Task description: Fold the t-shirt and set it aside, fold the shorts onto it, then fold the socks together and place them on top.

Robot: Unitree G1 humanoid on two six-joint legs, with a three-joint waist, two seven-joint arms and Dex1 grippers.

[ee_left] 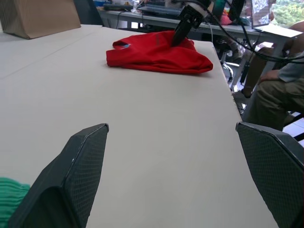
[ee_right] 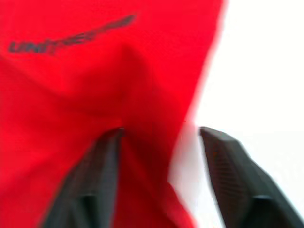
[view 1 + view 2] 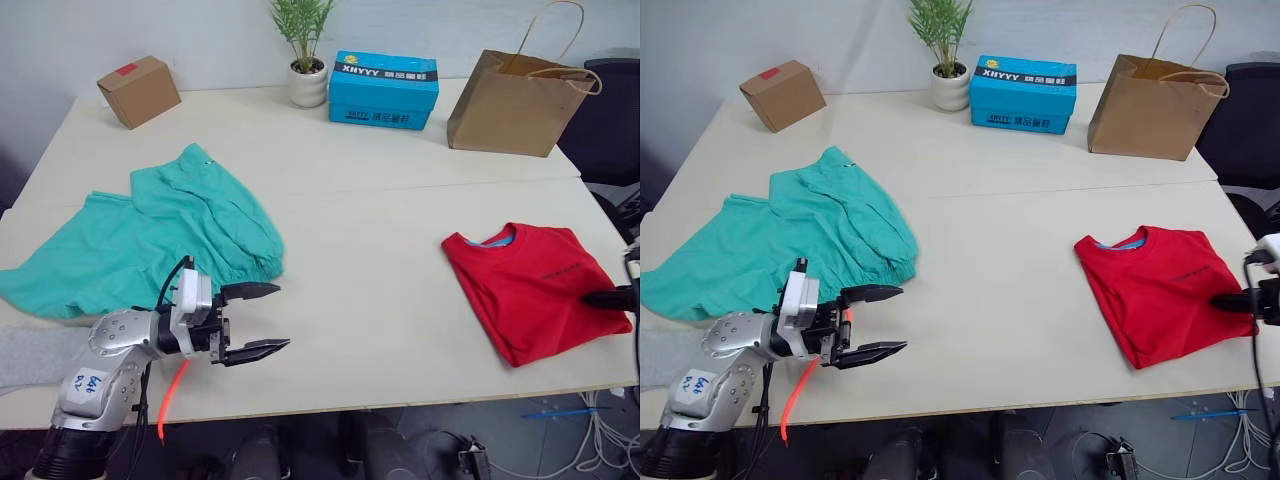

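The red t-shirt lies folded near the table's right edge. My right gripper rests on its right side; in the right wrist view its fingers stand apart astride the shirt's edge, so it is open. The teal shorts lie spread and rumpled at the left, their orange drawstring hanging over the front edge. My left gripper hovers open and empty just right of the shorts' hem. A grey sock lies at the far left, partly behind my left arm.
Along the back stand a cardboard box, a potted plant, a blue box and a brown paper bag. A seated person is beyond the table's right end.
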